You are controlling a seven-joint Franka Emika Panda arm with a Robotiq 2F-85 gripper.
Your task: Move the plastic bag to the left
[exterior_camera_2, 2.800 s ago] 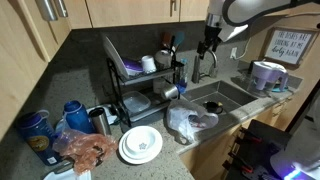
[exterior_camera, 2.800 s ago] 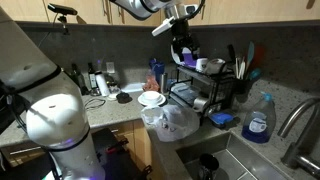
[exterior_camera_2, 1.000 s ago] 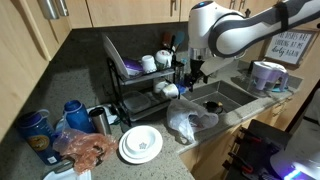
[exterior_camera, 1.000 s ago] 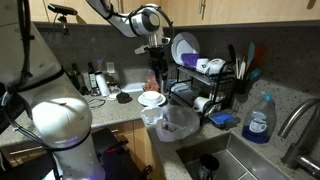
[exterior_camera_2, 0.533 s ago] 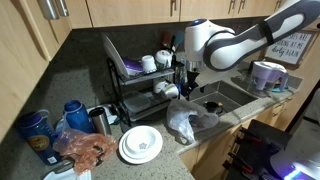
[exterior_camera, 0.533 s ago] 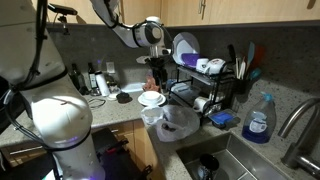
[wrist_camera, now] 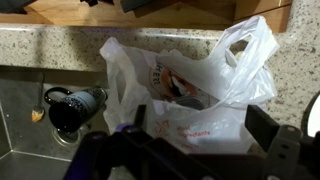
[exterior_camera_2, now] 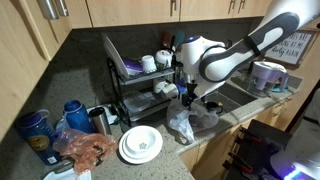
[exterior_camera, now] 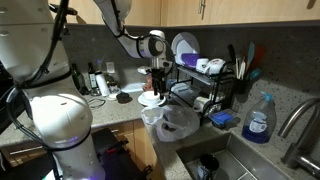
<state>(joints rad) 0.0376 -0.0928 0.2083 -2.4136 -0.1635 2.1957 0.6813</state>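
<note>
Wrist view shows the tool [wrist_camera: 205,140] with its two dark fingers spread wide at the bottom of the picture and nothing between them. The plastic bag [wrist_camera: 195,85] lies straight below, crumpled, with its handles pointing up and printed packaging showing through the film. The bag sits on the speckled table [wrist_camera: 60,45] at its front edge, just beside the sink [wrist_camera: 25,100], where a dark mug [wrist_camera: 70,108] shows to one side. In both exterior views the bag [exterior_camera: 170,122] [exterior_camera_2: 188,123] is where it was a few seconds ago, a loose heap at the corner where the table's front edge meets the sink, with the white plate [exterior_camera_2: 140,145] near it and the dish rack [exterior_camera_2: 135,85] behind. What has changed is the arm. A few seconds ago the tool was high up by the cabinets above the rack, and since then it has swung across and come down. It now hangs just over the bag [exterior_camera_2: 188,100], apart from it as far as the pictures show. The approach looks nearly done, and neither the grasp nor the move has begun. The next step is probably a short drop and a pinch on a raised fold or a handle. Thin film slips and bunches, so a shallow bite might pull free once the bag is dragged.
</note>
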